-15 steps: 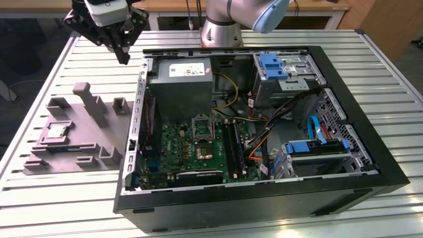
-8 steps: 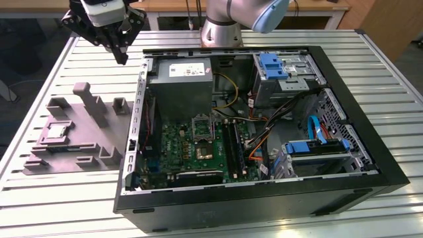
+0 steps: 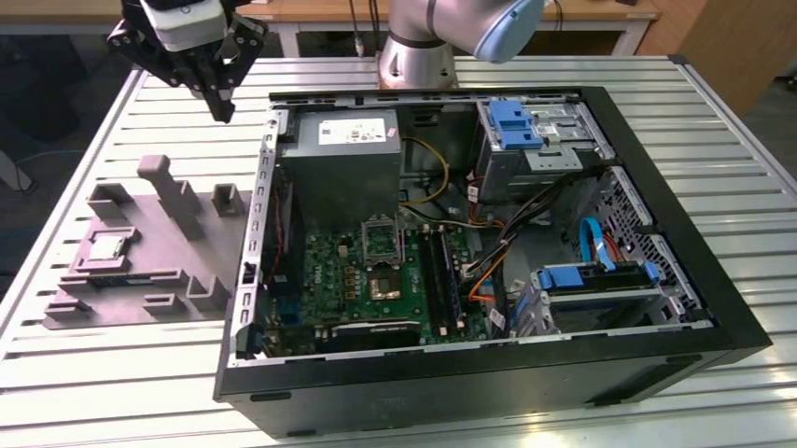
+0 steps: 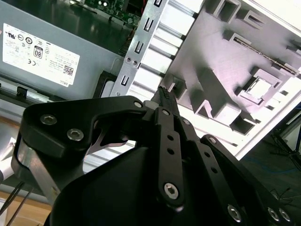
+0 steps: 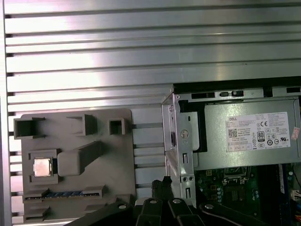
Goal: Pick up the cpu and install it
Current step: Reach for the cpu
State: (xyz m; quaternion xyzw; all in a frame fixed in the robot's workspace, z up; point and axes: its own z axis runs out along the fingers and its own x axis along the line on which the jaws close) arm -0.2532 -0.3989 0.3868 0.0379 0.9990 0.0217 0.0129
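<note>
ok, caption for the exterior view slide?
Gripper, fingers shut and empty, hovers over the table beside the open case; cpu sits in the grey fixture.

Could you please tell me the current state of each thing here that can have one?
cpu: lying flat in a recess of the grey holder, not picked up.
gripper: jaws shut, empty, in the air apart from the cpu.
grey holder: flat on the table, beside the case.
computer case: on its side, side panel off, motherboard exposed.
</note>
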